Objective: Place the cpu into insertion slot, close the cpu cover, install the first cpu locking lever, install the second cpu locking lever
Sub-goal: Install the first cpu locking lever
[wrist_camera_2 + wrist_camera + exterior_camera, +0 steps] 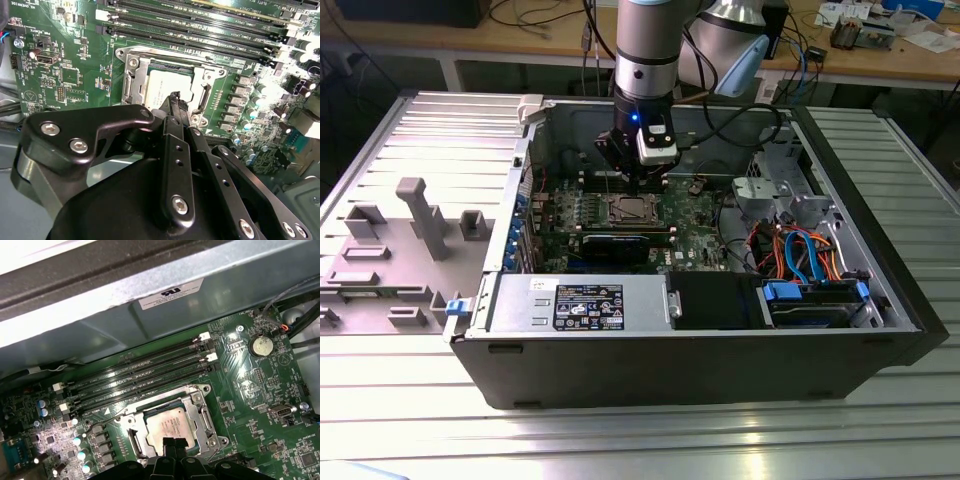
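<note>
The cpu [166, 426] lies flat in the insertion slot [131, 436] on the green motherboard, silvery top up. The cpu cover [199, 401] lies down around it, and the chip shows through its window. In the second wrist view the cpu [162, 84] sits inside the cover frame [134, 75]. A thin wire locking lever [102, 420] runs out from one corner of the socket. My gripper [173, 444] hangs just above the cpu's edge, shut, with nothing between its fingers. It also appears as the gripper [175, 98] and, in the exterior view, the gripper [636, 182] over the socket [628, 210].
Long memory slots [145, 371] run beside the socket, next to the case wall [150, 320]. A coin battery [261, 346] sits on the board. A black graphics card [616, 243], the power supply [582, 303] and drive cables [800, 255] fill the case on the exterior view's near and right sides.
</note>
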`<action>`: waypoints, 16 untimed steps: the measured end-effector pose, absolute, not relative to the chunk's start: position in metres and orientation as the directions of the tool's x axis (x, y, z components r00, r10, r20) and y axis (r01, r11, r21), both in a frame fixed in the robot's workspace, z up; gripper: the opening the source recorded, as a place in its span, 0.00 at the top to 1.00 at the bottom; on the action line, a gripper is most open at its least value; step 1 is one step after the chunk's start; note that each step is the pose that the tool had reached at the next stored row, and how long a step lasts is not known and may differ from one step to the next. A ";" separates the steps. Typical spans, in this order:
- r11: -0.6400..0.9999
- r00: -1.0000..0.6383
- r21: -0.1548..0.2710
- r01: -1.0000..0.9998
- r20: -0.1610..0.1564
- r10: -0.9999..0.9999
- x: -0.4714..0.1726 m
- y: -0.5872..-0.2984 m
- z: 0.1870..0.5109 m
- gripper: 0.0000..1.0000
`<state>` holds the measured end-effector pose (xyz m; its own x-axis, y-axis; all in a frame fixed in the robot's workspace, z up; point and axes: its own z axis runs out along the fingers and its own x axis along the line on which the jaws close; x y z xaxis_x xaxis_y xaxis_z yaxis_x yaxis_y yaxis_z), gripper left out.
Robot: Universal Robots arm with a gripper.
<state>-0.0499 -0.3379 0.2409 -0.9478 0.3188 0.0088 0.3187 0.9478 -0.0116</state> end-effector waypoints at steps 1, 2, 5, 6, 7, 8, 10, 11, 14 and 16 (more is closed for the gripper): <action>0.948 -0.948 -0.012 0.318 0.009 0.318 -0.050 -0.338 0.241 0.89; 0.948 -0.948 -0.012 0.317 0.009 0.317 -0.050 -0.338 0.241 0.89; 0.949 -0.949 -0.012 0.315 0.009 0.315 -0.050 -0.338 0.241 0.89; 0.949 -0.949 -0.012 0.314 0.009 0.314 -0.050 -0.338 0.241 0.89; 0.950 -0.950 -0.012 0.313 0.009 0.313 -0.050 -0.338 0.241 0.89; 0.950 -0.950 -0.012 0.312 0.009 0.313 -0.050 -0.338 0.241 0.89; 0.951 -0.951 -0.012 0.310 0.009 0.310 -0.050 -0.338 0.241 0.89; 0.951 -0.951 -0.012 0.309 0.009 0.309 -0.050 -0.338 0.241 0.89; 0.952 -0.952 -0.012 0.307 0.009 0.307 -0.050 -0.338 0.241 0.89; 0.952 -0.952 -0.012 0.305 0.009 0.305 -0.050 -0.338 0.241 0.89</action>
<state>-0.0499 -0.3379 0.2409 -0.9522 0.3054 0.0088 0.3053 0.9522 -0.0116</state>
